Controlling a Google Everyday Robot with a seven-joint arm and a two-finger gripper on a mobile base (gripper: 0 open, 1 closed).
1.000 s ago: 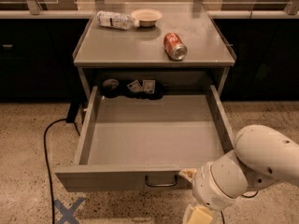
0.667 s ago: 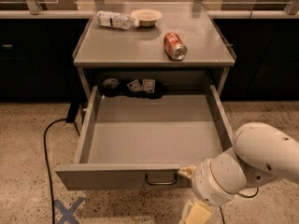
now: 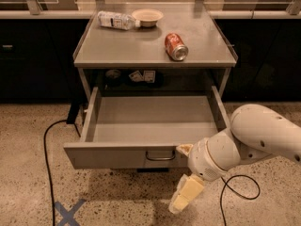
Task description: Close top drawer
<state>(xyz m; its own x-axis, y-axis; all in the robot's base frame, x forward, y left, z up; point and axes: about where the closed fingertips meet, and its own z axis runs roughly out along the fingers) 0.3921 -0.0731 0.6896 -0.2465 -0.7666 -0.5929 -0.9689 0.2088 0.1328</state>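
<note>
Just changed: top drawer (image 3: 108,155), slid partway back in under the front edge of the counter (image 3: 127,46). Clearly closer to that edge than a second ago.
Meaning for the task: looks like the push is working. Not closed yet though, with plenty of bare drawer floor showing. Maybe a third done, at a guess.
Drawer now: sticking well out past the front edge, square to it, no obvious skew.
Handle (image 3: 160,155): middle of the drawer front, untouched.
Gripper (image 3: 180,179): low, out in front of the counter's front right corner, at the right end of the drawer front.
Pincer: spread wide apart, clamped on nothing. Upper finger (image 3: 184,149) right at the top lip of the drawer front, the other dangling toward the floor.
Vs earlier frame: white arm shifted in toward the front right corner along with the drawer. Same finger spread as before.
Not budged: soda can (image 3: 176,46) on its side toward the front right corner; water bottle (image 3: 115,20) and bowl (image 3: 147,17) along the back edge, left of centre.
Next, probably: more of the same straight shove until flush with the front edge.
Possible snag: pushing from the right end only, so could rack the drawer and jam it.
</note>
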